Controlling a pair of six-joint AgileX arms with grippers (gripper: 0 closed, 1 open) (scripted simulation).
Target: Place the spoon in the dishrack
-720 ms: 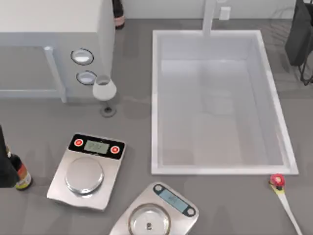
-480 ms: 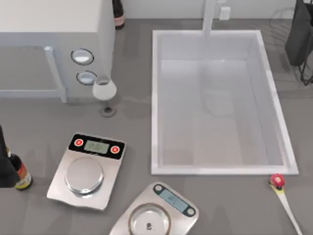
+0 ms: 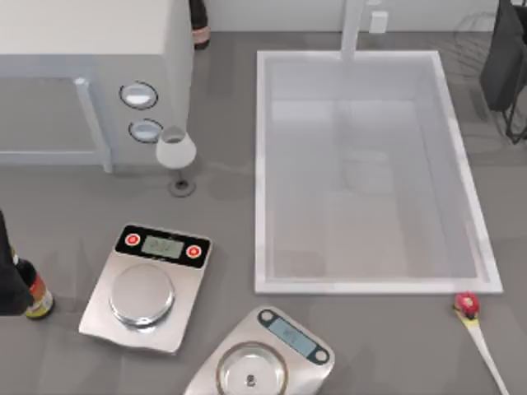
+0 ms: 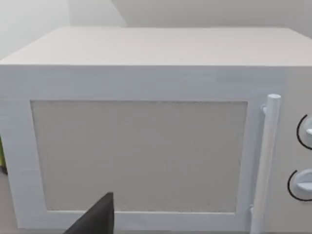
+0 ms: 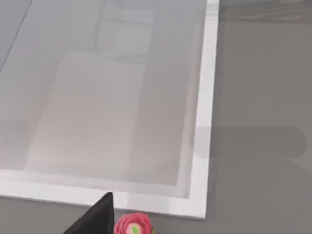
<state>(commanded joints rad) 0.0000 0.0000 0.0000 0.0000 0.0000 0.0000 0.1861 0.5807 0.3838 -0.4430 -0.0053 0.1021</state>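
Lying flat on the grey desk (image 3: pixel 387 346) near its right front corner, the spoon (image 3: pixel 478 336), red round end (image 5: pixel 133 224) just beside the front right corner of the white sink (image 3: pixel 262 164), cream handle running away toward the desk's front edge. Up at the far right edge, the dishrack (image 3: pixel 504 62), thin black wires and a dark panel, well apart from the spoon with the whole sink side between them. From the right wrist, looking down on that same sink corner and the red end just outside the rim, with a dark wedge of the right claw (image 5: pixel 95 217) poking in beside it; cannot tell whether spread or pressed together. From the left wrist, facing the door of a white microwave (image 4: pixel 146 131), a dark sliver of the left claw (image 4: pixel 95 219) low in front; again cannot tell its state. Elsewhere on the desk: a wine glass (image 3: pixel 176 156) by the microwave, two kitchen scales (image 3: pixel 148 288) toward the front, a small bottle (image 3: pixel 33 292) at the left edge.
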